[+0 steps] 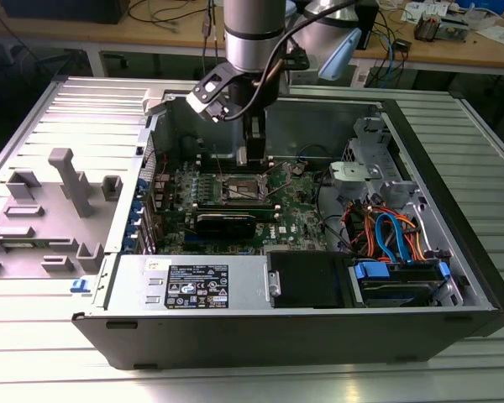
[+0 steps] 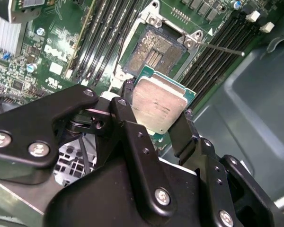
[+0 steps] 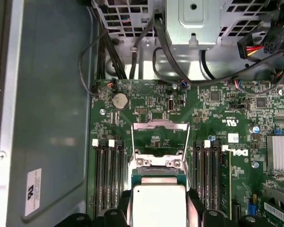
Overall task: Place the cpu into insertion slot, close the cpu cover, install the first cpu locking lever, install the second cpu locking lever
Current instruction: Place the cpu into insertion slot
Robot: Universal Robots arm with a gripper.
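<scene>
Upper centre in the exterior view, the robot arm's gripper (image 1: 250,158) is clamped on the cpu (image 2: 159,105), holding it just above the bare insertion slot (image 2: 154,49). The cpu cover (image 3: 160,126) stands flipped open beside the slot on the green motherboard (image 3: 203,101).

- A ribbed silver metal desk (image 1: 235,382) is seen in the exterior view.
- An open black computer case (image 1: 277,336) is laid on its side on the desk.
- A grey panel (image 1: 84,126) carrying grey blocks (image 1: 71,180) is laid just beside the case, on the exterior view's left.
</scene>
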